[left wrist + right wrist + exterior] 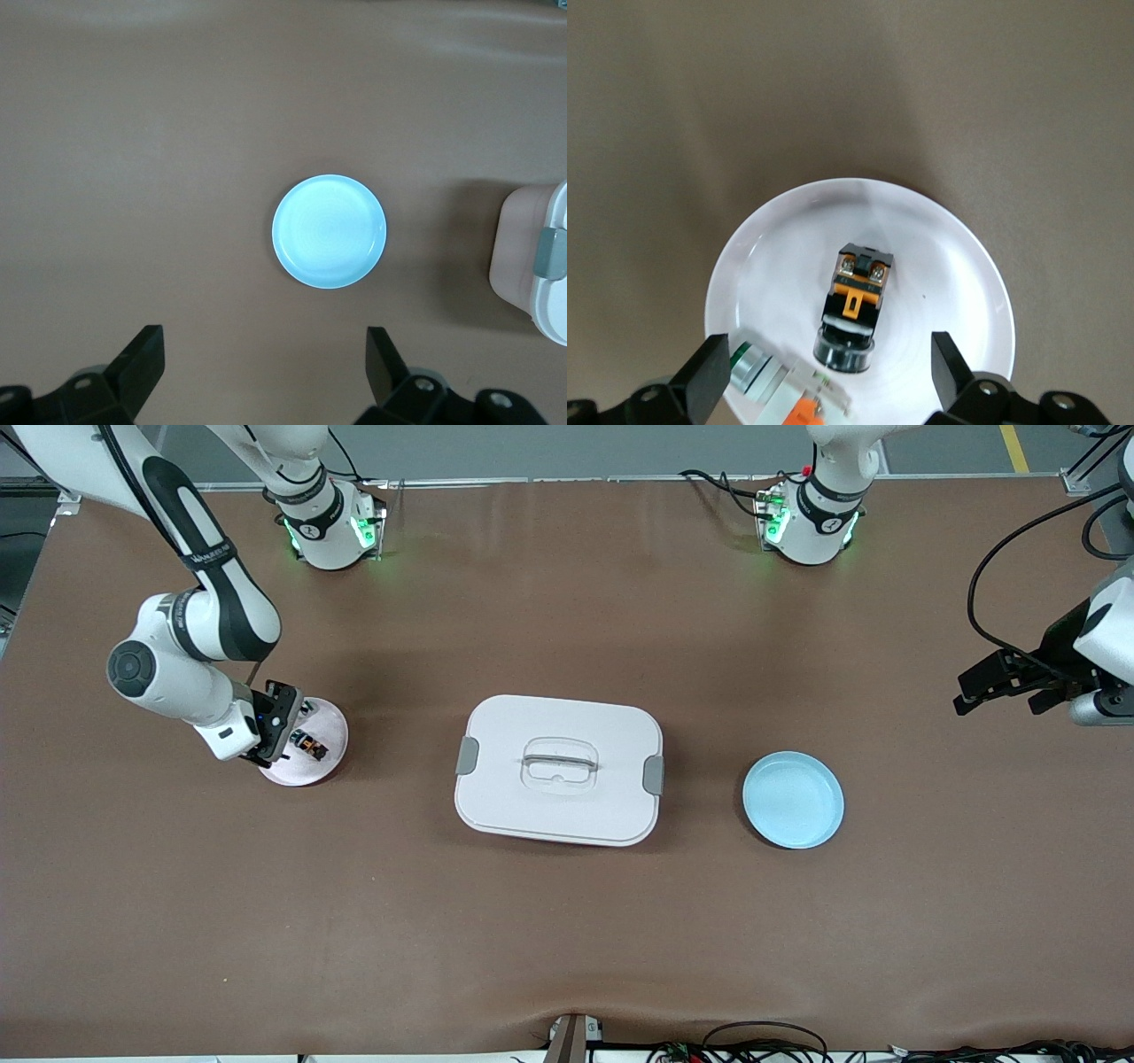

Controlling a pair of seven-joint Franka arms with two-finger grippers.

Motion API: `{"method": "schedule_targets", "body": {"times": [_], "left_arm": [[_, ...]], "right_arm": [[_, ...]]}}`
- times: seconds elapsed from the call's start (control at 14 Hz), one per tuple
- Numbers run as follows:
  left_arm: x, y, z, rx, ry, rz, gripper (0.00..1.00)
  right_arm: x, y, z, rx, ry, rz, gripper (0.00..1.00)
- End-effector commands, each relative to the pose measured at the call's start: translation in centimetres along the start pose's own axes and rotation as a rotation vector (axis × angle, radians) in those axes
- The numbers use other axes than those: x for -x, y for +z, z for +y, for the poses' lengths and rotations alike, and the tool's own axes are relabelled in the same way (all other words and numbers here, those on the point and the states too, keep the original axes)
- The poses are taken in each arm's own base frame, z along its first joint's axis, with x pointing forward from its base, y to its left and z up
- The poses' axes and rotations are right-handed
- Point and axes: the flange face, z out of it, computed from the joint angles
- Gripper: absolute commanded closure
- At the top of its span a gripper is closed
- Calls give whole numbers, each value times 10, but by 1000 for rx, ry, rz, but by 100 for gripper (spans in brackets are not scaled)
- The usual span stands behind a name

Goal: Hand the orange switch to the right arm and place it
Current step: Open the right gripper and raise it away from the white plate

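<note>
Nearest to the front camera on the brown surface (567,939) we see the blue plate (793,799), which lies toward the left arm's end. It has nothing on it. Beside it, in the middle of the surface, sits a white box (559,769) with a closed lid, a clear handle on top and a grey latch at each short end.

Toward the right arm's end we find a white plate (330,762). On this plate lies the switch (855,305), on its side, with black body, orange face and two metal screws showing. Just beside the switch on the same plate lies a second piece (784,385), white-grey with a green ring and an orange patch; whether the two touch we cannot tell.

Our right pincer (282,735) hangs low over the white plate. Its fingers (704,376) are spread wide, one on each side of the switch, and they do not touch it. The switch is free on the plate.

Our left pincer (1010,691) waits in the air above the surface at the left arm's end, well apart from the blue plate. Its fingers (142,359) are also spread, and they hold nothing.
</note>
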Motion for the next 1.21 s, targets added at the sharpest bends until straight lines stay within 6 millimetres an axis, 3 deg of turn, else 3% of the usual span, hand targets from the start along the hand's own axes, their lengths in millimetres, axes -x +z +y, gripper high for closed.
{"method": "schedule_targets", "body": {"times": [0.0, 0.21, 0.57, 0.85, 1.14], "left_arm": [[-2, -4, 0, -25, -3, -5, 0], [-2, -1, 1, -26, -2, -10, 0], [-1, 0, 1, -26, -1, -13, 0], [1, 1, 6, -26, 7, -32, 0], [2, -2, 5, -27, 4, -27, 0]], "right_arm": [[9, -19, 9, -22, 62, -30, 0], [35, -44, 23, -66, 155, -58, 0], [47, -128, 43, -138, 342, -207, 0], [51, -166, 32, -152, 520, -261, 0], [40, -214, 21, -135, 798, -316, 0]]}}
